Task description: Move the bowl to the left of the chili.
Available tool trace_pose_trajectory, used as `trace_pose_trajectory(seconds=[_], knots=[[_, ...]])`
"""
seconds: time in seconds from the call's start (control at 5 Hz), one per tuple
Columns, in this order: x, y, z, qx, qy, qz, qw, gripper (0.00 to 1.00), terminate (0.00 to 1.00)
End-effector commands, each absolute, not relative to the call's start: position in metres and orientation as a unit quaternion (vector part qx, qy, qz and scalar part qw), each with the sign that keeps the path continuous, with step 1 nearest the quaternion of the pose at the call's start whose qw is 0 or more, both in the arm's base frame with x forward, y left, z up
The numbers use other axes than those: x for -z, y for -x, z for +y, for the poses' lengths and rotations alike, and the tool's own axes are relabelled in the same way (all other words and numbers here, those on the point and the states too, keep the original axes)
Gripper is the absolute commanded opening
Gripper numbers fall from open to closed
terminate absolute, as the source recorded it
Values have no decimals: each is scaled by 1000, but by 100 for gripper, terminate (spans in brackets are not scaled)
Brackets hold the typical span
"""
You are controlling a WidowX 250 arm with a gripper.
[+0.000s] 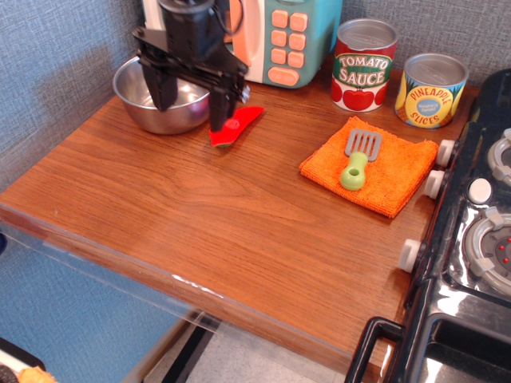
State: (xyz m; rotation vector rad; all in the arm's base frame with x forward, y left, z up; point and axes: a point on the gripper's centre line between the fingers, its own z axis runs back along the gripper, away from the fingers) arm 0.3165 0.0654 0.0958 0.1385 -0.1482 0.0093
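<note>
Observation.image shows the tool [190, 97] spread wide and holding nothing, low over the near-right side of the bowl [160, 100], which sits at the back left of the bench [200, 231] in front of the toy microwave [279, 36]. One finger hangs over the bowl; the other is outside its rim, right at the chili [237, 124], which lies just right of the bowl. The likely trouble is that outer finger: if it comes down here it may nudge or pin the chili, and a thin-rim grasp on shiny steel could slip or tip the bowl.
</note>
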Motion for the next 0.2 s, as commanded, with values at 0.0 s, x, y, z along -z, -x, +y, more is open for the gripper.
trace_pose_trajectory(seconds=[0.0], knots=[[-117, -304, 73, -7, -75, -103, 992, 100, 100]])
